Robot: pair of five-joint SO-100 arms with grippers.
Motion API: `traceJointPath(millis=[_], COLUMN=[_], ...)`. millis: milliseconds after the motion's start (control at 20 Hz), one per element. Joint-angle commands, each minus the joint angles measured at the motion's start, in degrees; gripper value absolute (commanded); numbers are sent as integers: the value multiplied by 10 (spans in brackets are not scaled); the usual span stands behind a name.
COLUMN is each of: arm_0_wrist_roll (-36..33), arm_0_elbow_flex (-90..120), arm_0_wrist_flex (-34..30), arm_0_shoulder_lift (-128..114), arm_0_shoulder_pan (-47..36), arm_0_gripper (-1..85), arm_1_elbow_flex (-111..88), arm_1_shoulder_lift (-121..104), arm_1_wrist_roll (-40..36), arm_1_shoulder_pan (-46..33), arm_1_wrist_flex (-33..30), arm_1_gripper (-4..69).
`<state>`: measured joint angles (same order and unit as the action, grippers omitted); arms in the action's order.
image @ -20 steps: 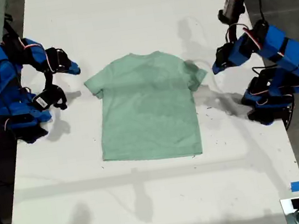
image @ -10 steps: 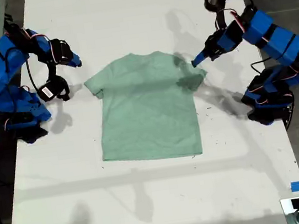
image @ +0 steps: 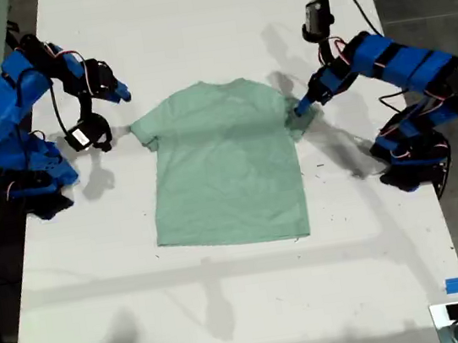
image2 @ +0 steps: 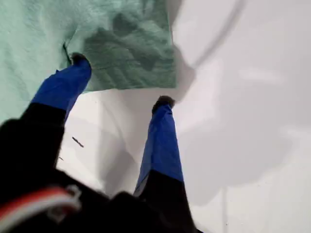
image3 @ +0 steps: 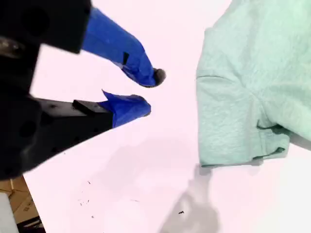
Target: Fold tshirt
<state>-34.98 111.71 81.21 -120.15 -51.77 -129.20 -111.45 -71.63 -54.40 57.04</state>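
Exterior view, from its left: my second gripper (image: 118,93), fingers slightly parted and empty, has crept toward the tshirt (image: 224,164) lying flat mid-surface. My first gripper (image: 300,108), fingers spread, has dropped onto the opposite sleeve. Expect sleeve grasps next.

No legible text, label, brand, number or sign appears in any view. The tshirt (image: 226,165) is plain, with no print on its visible surface. The white table (image: 231,308) carries no lettering. The blue tape piece (image: 457,284) near the table's corner at the exterior view's lower right is blank.
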Motion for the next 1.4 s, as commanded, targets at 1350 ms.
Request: traceJointPath(millis=[1350], arm_0_wrist_roll=[-1], arm_0_elbow_flex=[-13], arm_0_wrist_flex=[-21], arm_0_shoulder_lift=[-4], arm_0_shoulder_pan=[20], arm_0_gripper=[46], arm_1_elbow_flex=[520], arm_1_shoulder_lift=[222], arm_1_wrist_roll=[91], arm_1_shoulder_pan=[193], arm_1_wrist_flex=[259], arm_1_gripper=[0])
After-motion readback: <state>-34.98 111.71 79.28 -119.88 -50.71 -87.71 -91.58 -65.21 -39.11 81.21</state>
